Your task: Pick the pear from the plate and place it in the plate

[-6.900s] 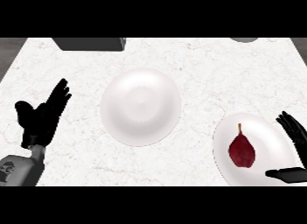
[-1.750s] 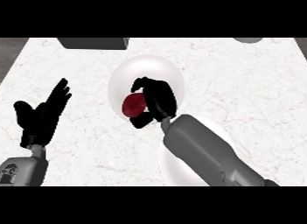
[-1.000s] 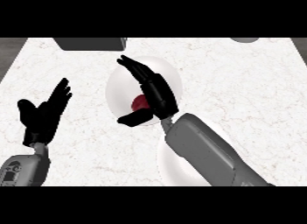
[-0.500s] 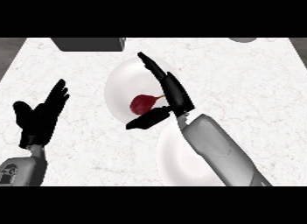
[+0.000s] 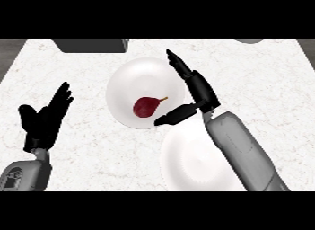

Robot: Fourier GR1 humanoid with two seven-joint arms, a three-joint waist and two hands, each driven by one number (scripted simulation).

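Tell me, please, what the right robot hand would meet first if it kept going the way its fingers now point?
Probably nothing nearby: the right robot hand points up and slightly left, past the centre plate's rim, over bare counter. Its height is unclear.

Pear (image 5: 147,106) — dark red, stem toward the upper right — lies on the centre plate (image 5: 130,78), in its lower half. Right hand (image 5: 198,88) stands just right of that plate, fingers straight, thumb toward the pear, not touching. Second plate (image 5: 186,164) at lower centre, partly under the right forearm. Left hand (image 5: 45,119) at frame left — open, fingers up.
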